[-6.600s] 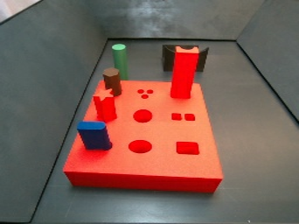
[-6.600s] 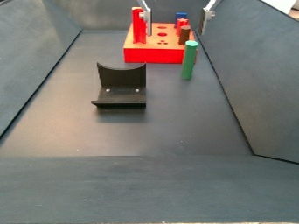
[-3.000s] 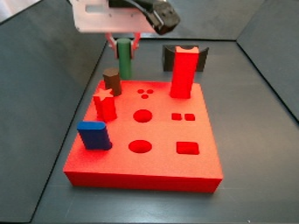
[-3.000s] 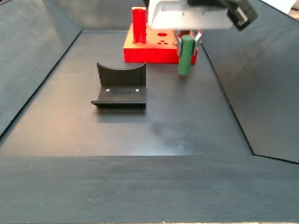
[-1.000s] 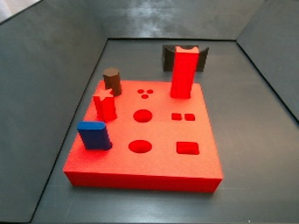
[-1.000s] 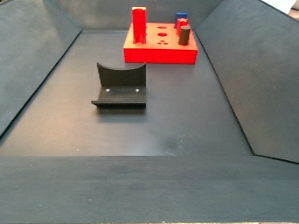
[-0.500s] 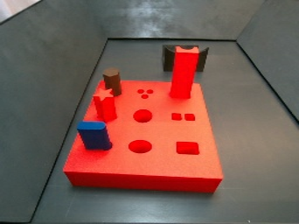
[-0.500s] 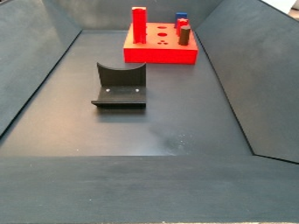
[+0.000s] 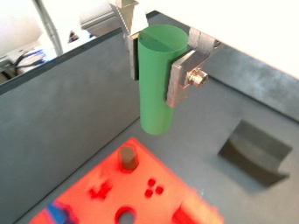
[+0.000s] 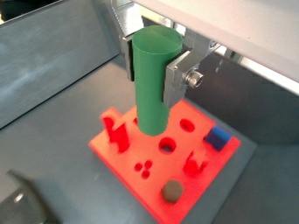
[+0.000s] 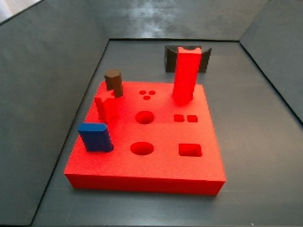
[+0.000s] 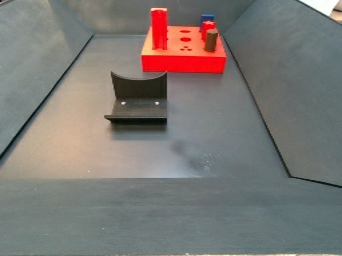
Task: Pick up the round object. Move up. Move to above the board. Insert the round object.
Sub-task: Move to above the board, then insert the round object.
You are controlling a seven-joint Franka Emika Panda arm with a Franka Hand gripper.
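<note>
Closest to the wrist cameras, the round object (image 9: 156, 79) is a tall, slim green cylinder with a smooth matte side and a flat, slightly lighter green round top. It hangs upright, clamped between the silver fingers (image 9: 180, 77) of the gripper (image 9: 156, 63), which press against its upper part on two opposite sides. In both wrist views the gripper (image 10: 155, 68) carries the round object (image 10: 152, 80) high in the air, well clear of everything beneath it.

Below it lies the board (image 10: 128, 164), a flat red rectangular block with round holes, a cluster of small holes and square cut-outs in its top face. In a wrist view the peg's lower end overlaps the board's top face; which hole it hangs over cannot be told. The board (image 9: 100, 206) is blurred and partly cut off at the frame edge in a wrist view.

Standing on the board (image 11: 160, 173) are a short dark brown cylinder (image 11: 113, 83), a blue block (image 11: 95, 136) and a tall red pillar (image 11: 187, 73). Behind the board in a side view, the dark fixture (image 11: 204, 58) is mostly hidden by the pillar; it shows clearly on the floor in a side view (image 12: 138, 98).

Neither side view shows the gripper or the green peg; both are out of frame there.
</note>
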